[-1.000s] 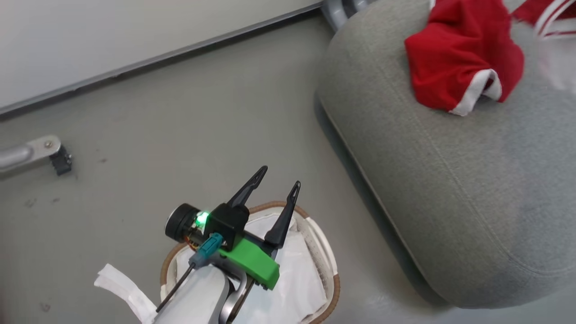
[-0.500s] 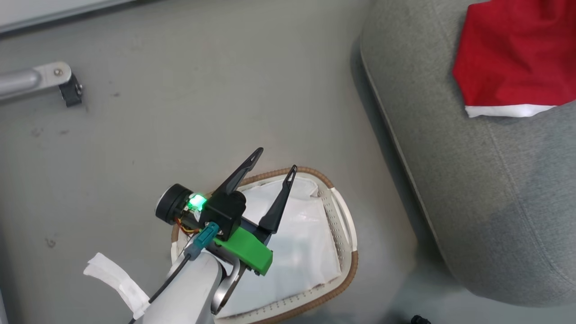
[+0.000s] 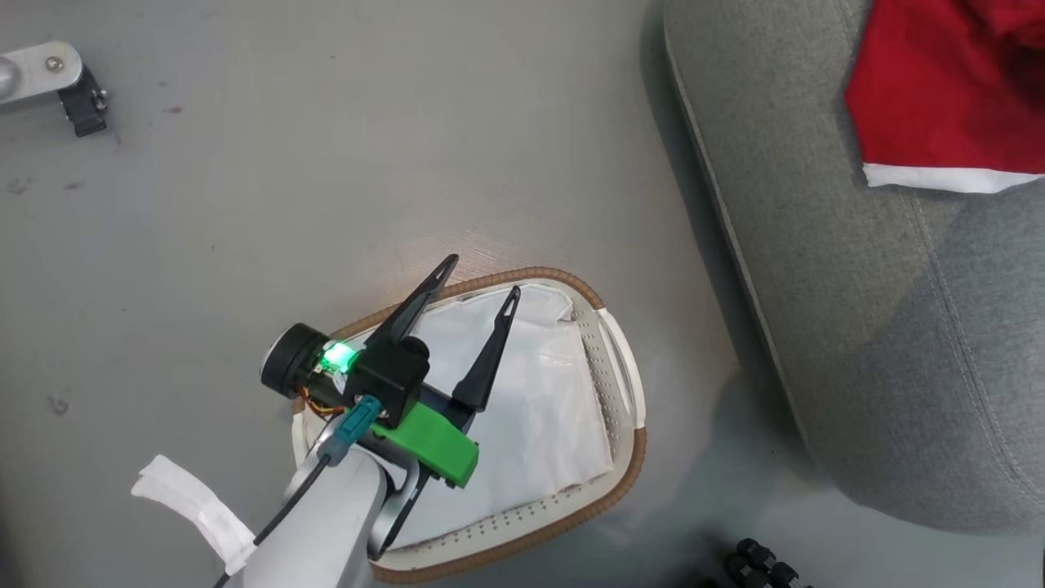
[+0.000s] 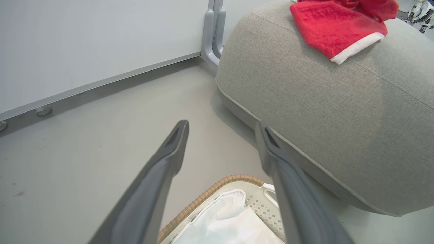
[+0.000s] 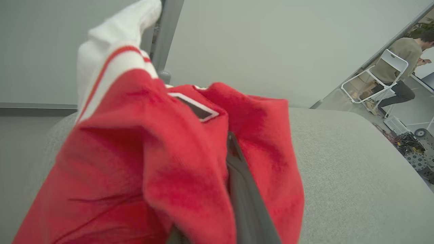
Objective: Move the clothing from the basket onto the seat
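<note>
With the left gripper (image 3: 481,278) spread empty over the basket (image 3: 571,282), the clothing (image 5: 152,162) is seemingly pinched in the right gripper (image 5: 234,159) above the seat (image 5: 339,169); release there is called for.

Bright, even light — soft shadow under the seat (image 3: 857,327), clothing (image 5: 135,162) blurred close-up.

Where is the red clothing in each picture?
Head view: red clothing in the top right corner, on the grey seat.
Left wrist view: red clothing at the top right, on the grey seat.
Right wrist view: red clothing close up, left and middle, before the grey seat.
Shared landmark: the grey seat.
</note>
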Controlling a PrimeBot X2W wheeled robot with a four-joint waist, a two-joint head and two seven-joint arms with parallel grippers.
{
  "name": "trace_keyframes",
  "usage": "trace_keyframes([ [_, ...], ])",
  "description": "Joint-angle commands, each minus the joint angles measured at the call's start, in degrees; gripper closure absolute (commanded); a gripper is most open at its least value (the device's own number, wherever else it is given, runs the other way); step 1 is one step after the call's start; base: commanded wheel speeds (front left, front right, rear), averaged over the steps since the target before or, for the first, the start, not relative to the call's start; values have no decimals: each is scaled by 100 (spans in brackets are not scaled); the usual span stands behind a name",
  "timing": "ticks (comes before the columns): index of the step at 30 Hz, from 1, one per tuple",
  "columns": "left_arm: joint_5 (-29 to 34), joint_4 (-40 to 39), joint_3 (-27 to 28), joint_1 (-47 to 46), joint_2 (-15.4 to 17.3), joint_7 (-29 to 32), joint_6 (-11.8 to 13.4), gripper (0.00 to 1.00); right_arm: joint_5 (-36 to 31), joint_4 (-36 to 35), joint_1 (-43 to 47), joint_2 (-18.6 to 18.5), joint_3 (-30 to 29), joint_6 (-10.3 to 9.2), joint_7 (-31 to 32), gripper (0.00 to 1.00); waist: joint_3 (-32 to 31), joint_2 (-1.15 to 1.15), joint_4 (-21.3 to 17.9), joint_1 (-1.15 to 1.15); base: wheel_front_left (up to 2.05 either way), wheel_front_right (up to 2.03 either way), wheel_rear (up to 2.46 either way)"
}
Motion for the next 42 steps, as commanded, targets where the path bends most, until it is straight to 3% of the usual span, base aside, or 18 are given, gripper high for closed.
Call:
trace_keyframes([
  [1,53,25,22,-23,47,-1,27,0,22,-90,185,97,23,-8,-22,54,-63,0,-78,-1,0,0,0],
  [2,52,33,27,-9,45,0,21,0,63,-163,281,167,53,-8,-23,0,-90,0,-106,-1,0,0,0],
  [12,-69,82,104,152,-77,0,20,0,486,-775,1274,494,805,-8,-18,0,-581,0,-336,-1,0,0,0],
  [22,-390,93,333,382,-314,0,-12,0,951,-1101,2154,386,1306,-8,-19,0,-1465,0,-356,-1,0,0,0],
  [30,-599,50,743,654,-487,0,-8,0,1098,-1284,2325,388,1353,-8,-20,0,-2212,0,-6,-1,0,0,0],
  [42,-684,132,1430,1175,-549,0,290,0,1245,-1769,2687,769,1567,-8,-20,0,-3041,0,860,-1,0,0,0],
])
